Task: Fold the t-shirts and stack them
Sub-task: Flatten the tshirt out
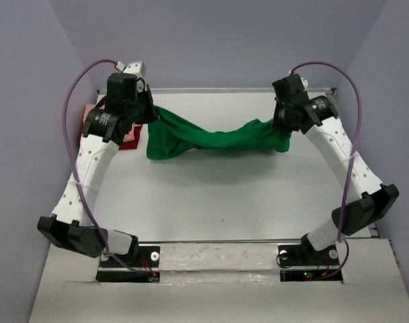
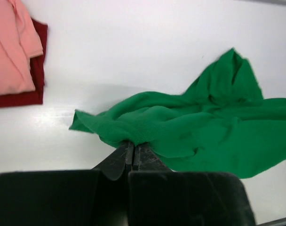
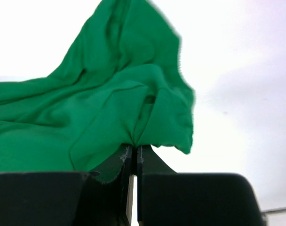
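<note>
Left end effector (image 2: 133,150): I pinch an edge of the green t-shirt (image 1: 211,138).
Right end effector (image 3: 134,149): pinching its other end.
Stacked: pink t-shirt (image 2: 11,52) on dark red t-shirt (image 2: 37,82).
Remaining: folding the green one, by my judgement.

Bright, even overhead light, soft shadows, wrist views overexposed

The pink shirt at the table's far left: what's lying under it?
A dark red shirt lies under the pink shirt, only its edges showing. The rest is covered, so its fold cannot be seen.
</note>
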Robot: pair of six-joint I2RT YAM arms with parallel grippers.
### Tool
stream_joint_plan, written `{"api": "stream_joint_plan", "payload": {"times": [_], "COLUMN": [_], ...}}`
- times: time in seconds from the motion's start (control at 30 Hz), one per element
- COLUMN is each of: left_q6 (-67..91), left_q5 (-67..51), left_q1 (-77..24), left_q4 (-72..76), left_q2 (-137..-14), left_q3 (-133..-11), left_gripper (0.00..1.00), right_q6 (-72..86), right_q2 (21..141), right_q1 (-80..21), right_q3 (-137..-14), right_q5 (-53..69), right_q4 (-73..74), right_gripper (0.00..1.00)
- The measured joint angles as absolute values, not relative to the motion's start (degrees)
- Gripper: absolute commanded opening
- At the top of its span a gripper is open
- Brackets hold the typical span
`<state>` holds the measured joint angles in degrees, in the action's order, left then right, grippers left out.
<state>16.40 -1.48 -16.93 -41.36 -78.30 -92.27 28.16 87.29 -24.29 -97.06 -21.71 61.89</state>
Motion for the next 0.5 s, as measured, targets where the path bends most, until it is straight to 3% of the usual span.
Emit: {"api": "stream_joint_plan", "payload": {"times": [0.37, 0.5], "left_q6": [17.1, 18.1], "left_q5": [1.2, 1.7], "left_q1": [-17.1, -17.3], "left_q4": [-39.2, -38.7], "left_q2": [-77.4, -78.1], "left_q3": [-114.7, -120.5], "left_gripper": [0.0, 0.0], "right_q6": [19.3, 18.2], "right_q2": [101.8, 100.5], "right_q1": [-16.9, -12.1], "right_q3": [-142.5, -144.5], "right_q5": [-28.3, -22.1], "right_q4": [68.5, 68.7], "right_gripper": [0.0, 0.0]}}
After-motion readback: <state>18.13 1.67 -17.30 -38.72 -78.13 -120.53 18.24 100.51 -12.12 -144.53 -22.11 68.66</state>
